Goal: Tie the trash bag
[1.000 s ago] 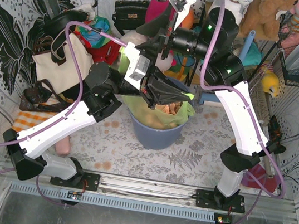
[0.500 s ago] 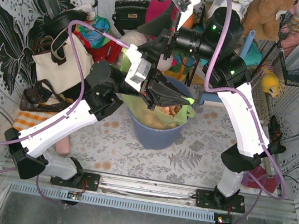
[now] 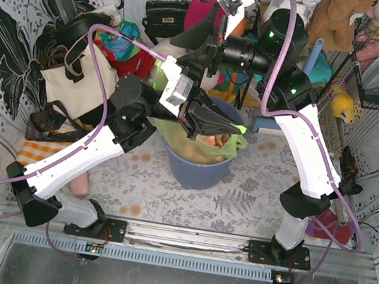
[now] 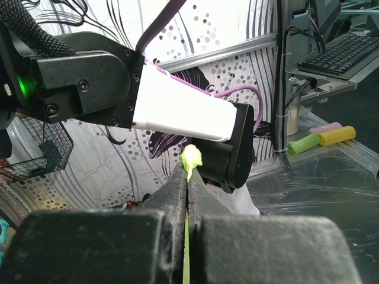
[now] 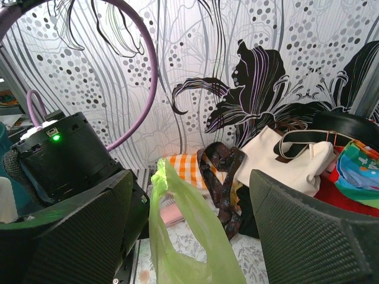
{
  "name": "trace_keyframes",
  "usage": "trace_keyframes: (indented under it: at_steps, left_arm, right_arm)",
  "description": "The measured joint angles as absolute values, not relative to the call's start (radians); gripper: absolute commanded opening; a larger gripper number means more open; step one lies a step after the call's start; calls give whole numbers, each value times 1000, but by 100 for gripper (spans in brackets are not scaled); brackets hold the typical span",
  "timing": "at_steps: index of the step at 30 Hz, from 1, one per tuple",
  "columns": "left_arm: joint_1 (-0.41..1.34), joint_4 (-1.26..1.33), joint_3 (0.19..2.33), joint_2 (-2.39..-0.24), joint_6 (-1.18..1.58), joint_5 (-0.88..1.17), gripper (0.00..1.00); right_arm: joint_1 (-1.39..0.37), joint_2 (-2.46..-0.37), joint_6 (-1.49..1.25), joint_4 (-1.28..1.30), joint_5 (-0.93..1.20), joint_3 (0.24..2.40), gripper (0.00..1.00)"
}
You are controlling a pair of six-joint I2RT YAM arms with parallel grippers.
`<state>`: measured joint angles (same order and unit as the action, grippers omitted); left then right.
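Two claws are showing. The left claw [image 4: 188, 177] is pinching flat on a thin strip of the trash bag [image 4: 190, 158], and a small green nub of plastic is poking up just past the fingertips. Behind it, the white link of the right arm [image 4: 183, 115] is crossing the left wrist view.

The right claw [image 5: 190, 177] is standing wide and gripping nothing. A loose green tongue of the bag is rising between its fingers. As far as I am reading it, the plastic is touching neither one.

From overhead, I am seeing the body of the bag sitting in the blue bin [image 3: 196, 171] at mid-table [image 3: 238, 199]. Its green skin is bunching over the bin's near-left rim. Crumpled brown paper [image 3: 215, 140] is showing at the mouth. Both arms are reaching in above the bin, the left wrist lower and the right wrist higher toward the back.

A cream tote [image 3: 76, 86] is leaning at the left wall, well apart from the bin.
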<state>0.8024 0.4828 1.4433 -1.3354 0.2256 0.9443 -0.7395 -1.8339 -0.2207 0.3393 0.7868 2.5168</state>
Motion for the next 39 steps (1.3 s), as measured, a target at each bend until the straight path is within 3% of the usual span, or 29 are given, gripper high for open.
trace_keyframes:
  at_steps: [10, 39]
  left_arm:
    - [796, 471, 1445, -1336, 225, 944, 2]
    - [791, 428, 1443, -1333, 209, 955, 2]
  right_arm:
    - [-739, -1842, -227, 328, 804, 2517, 71]
    - [-770, -1728, -181, 305, 465, 2393, 75]
